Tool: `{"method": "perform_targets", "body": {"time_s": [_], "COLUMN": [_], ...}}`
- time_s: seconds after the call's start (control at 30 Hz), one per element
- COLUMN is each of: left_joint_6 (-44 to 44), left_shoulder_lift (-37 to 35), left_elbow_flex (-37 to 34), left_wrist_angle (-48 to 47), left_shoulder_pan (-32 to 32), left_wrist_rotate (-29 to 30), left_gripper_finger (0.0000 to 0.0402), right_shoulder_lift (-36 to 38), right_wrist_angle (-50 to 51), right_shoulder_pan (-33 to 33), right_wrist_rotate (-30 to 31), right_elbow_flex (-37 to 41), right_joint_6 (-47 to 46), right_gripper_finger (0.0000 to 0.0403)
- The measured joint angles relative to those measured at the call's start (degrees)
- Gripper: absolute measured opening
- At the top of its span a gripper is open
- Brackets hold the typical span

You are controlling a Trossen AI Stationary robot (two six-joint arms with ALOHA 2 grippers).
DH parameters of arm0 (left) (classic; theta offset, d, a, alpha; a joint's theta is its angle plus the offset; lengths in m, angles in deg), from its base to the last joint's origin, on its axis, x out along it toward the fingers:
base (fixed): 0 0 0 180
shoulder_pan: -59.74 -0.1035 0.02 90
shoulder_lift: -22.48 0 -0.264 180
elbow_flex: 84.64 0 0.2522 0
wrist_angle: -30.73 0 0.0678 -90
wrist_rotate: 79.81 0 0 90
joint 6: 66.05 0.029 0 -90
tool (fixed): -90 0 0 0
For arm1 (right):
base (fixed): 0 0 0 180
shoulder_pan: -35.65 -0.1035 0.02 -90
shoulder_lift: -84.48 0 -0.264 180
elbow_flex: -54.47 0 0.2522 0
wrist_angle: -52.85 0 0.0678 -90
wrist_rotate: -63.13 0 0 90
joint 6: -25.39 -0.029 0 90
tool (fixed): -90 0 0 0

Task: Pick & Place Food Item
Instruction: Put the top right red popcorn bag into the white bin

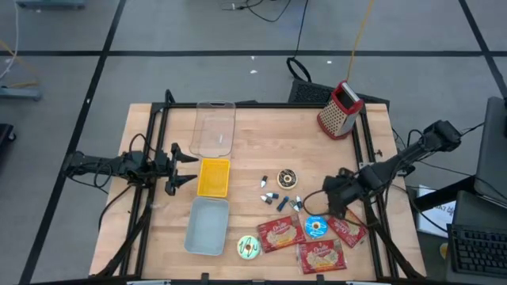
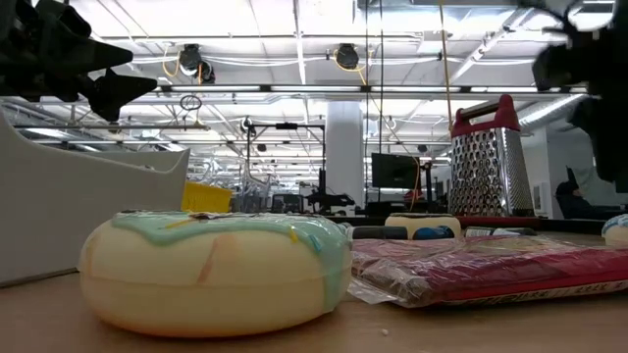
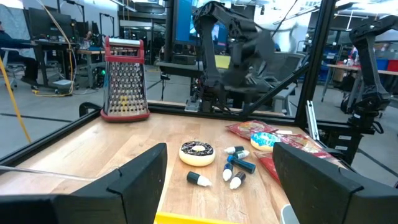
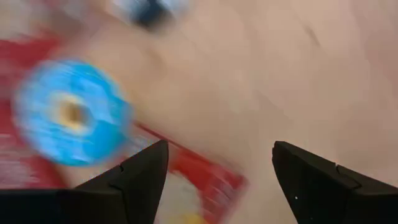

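On the wooden table [image 1: 253, 142], the blue doughnut [image 1: 316, 227] lies between red packets [image 1: 279, 235]. The right gripper [image 1: 326, 199] hangs just beside it, fingers apart, empty. The left gripper [image 1: 188, 169], also spread, waits beside a yellow tray [image 1: 214, 176].

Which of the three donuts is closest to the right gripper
The blue-frosted donut, lying among the red snack packets just below the open right gripper. The chocolate donut sits farther up the table, and the green-frosted donut lies farther left near the front edge.
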State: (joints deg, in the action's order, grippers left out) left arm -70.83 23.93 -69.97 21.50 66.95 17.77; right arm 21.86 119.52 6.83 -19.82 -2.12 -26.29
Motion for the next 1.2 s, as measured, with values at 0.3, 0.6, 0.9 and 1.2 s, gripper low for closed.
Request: {"method": "perform_targets", "body": {"time_s": [0.3, 0.6, 0.9, 1.2], "left_joint_6": [0.0, 0.0, 0.0, 0.0], "left_shoulder_lift": [0.0, 0.0, 0.0, 0.0], "left_elbow_flex": [0.0, 0.0, 0.0, 0.0], "left_wrist_angle": [0.0, 0.0, 0.0, 0.0], "left_shoulder_pan": [0.0, 0.0, 0.0, 0.0], "left_wrist_rotate": [0.0, 0.0, 0.0, 0.0], "left_gripper_finger": [0.0296, 0.0296, 0.0296, 0.0296], "right_shoulder_lift": [0.6, 0.6, 0.6, 0.6], "right_wrist_angle": [-2.2, -11.0, -11.7, -11.5], "right_shoulder_pan": [0.1, 0.1, 0.1, 0.1], "right_wrist_rotate": [-4.8, -5.9, -6.1, -5.9], "right_elbow_flex": [8.0, 13.0, 13.9, 13.9], "right_joint_6": [-4.7, -4.7, -5.1, -5.3], "right_gripper_finger": [0.0274, 0.0273, 0.0245, 0.017]}}
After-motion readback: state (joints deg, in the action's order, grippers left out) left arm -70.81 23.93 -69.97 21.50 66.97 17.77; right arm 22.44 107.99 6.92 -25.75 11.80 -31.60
